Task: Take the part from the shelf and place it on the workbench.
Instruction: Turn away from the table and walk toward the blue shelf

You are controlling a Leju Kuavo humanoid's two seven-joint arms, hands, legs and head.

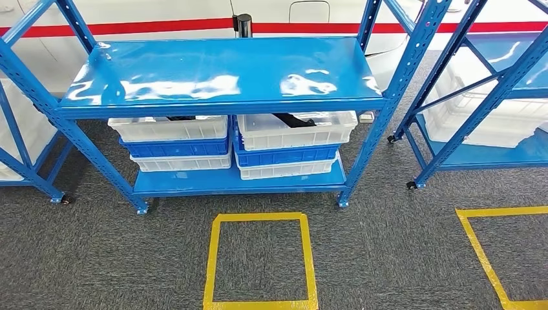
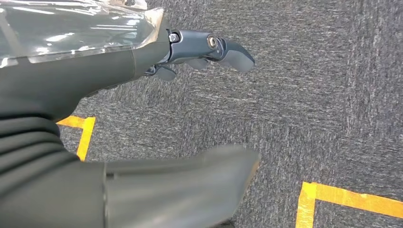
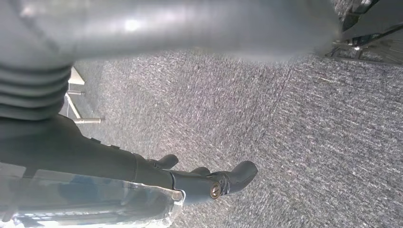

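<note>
Two stacks of bins (image 1: pixel 232 145) are seen under the blue shelf (image 1: pixel 223 74); a black part (image 1: pixel 294 120) is held in one. Left hand (image 2: pixel 199 52) and right hand (image 3: pixel 199 180) are held empty, fingers apart.

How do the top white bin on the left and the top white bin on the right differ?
The left top white bin holds a dark part mostly hidden beneath the shelf edge; the right top white bin shows a dark part plainly. Both are white and sit on blue bins.
</note>
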